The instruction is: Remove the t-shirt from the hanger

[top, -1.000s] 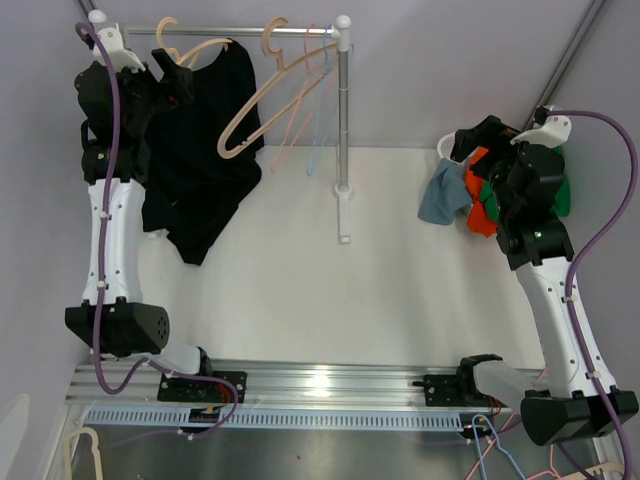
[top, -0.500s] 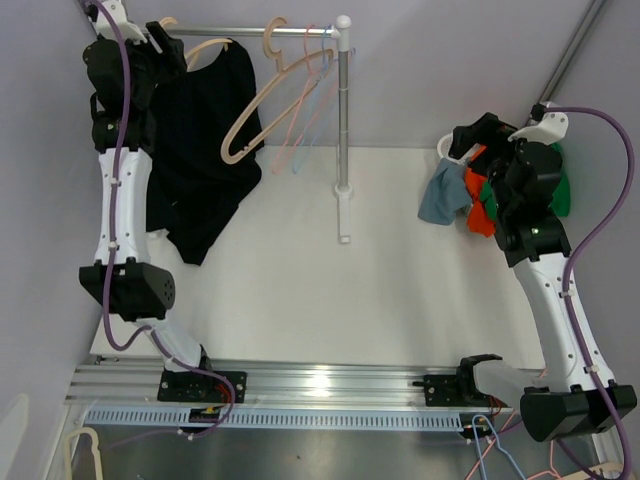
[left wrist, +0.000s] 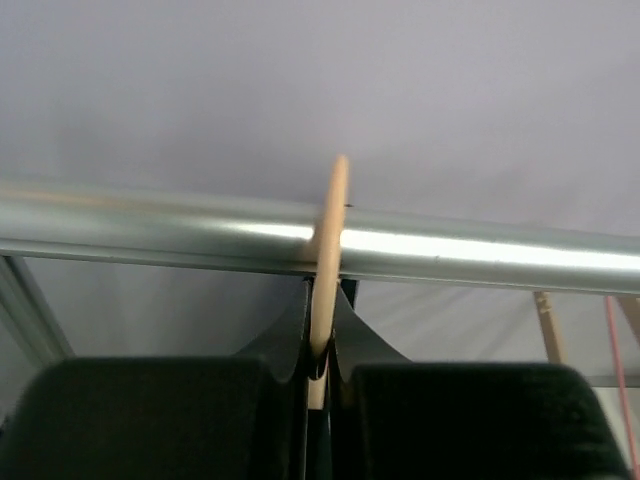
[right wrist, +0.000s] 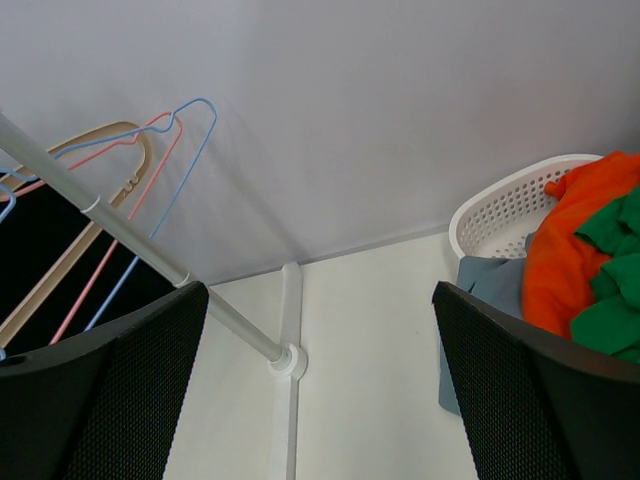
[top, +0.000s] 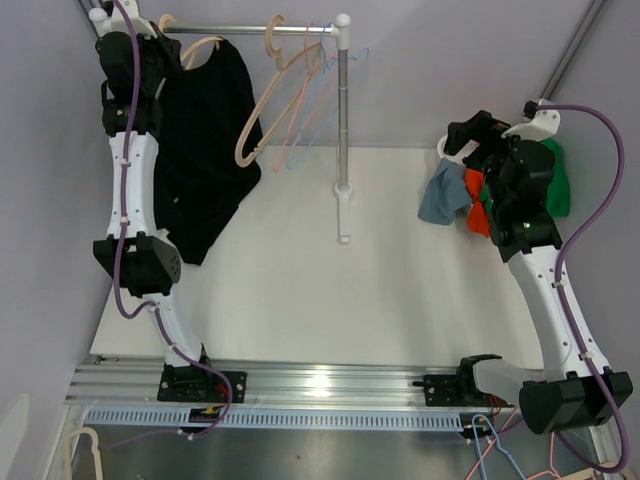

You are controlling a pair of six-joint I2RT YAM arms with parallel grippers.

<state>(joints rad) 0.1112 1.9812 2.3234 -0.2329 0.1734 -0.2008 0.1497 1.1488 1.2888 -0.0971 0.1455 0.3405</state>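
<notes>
From overhead, my left claw [top: 166, 46] was up at the rail [top: 250, 29] of the clothes rack. It sat at the top of the wooden hanger [top: 207, 44] that carried the black t-shirt [top: 205, 130]. The t-shirt hung at the rail's left end, draping down toward the white table [top: 350, 290]. A bare beige hanger [top: 242, 152] dangled just beside it. My right claw [top: 468, 132] hung well apart on the other side, over a white basket [top: 443, 150] heaped with grey-blue, orange and green clothes [top: 480, 208].

Through my left wrist camera, my two black pads [left wrist: 150, 415] were squeezed in on the hanger's neck [left wrist: 322, 350], just below where its hook crossed the shiny rail [left wrist: 470, 252]. Black cloth, the t-shirt's collar as far as I could tell, rose against the neck between my pads.

Through my right wrist camera, my black fingers [right wrist: 100, 400] stood wide apart with nothing between them. Beyond them I saw the basket's rim [right wrist: 510, 205], the orange garment [right wrist: 580, 250] spilling over it, a blue wire hanger [right wrist: 190, 130], a pink wire hanger [right wrist: 118, 235], and the rack's foot [right wrist: 285, 362] on the table.
</notes>
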